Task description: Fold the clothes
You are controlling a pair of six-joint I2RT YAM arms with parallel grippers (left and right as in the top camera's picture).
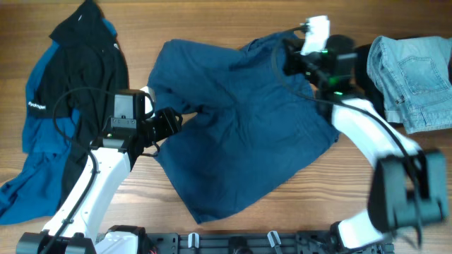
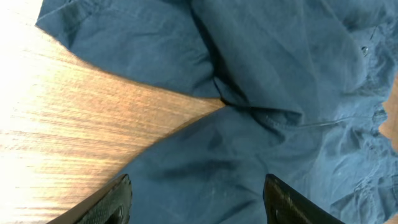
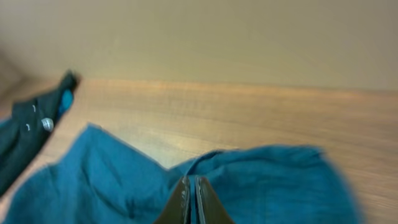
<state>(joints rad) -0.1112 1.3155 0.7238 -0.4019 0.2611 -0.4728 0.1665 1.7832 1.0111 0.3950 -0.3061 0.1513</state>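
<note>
The dark navy shorts (image 1: 247, 127) lie spread and wrinkled across the middle of the table. My left gripper (image 1: 171, 121) hovers at their left side by the crotch. It is open in the left wrist view (image 2: 199, 200), both fingers (image 2: 115, 202) wide apart over the shorts (image 2: 280, 81) with nothing between them. My right gripper (image 1: 288, 49) is at the shorts' far right corner. The right wrist view shows it (image 3: 193, 180) shut, holding nothing, above the shorts (image 3: 280, 180). The black and blue jacket (image 1: 70, 92) lies crumpled at the left. The light-blue jeans (image 1: 413, 77) sit at the right edge.
Bare wooden tabletop (image 1: 212, 25) runs along the far side and shows below the shorts at the front (image 1: 296, 204). The right arm (image 1: 381, 141) curves between the shorts and the jeans. A dark edge of the jacket (image 3: 31, 124) shows left in the right wrist view.
</note>
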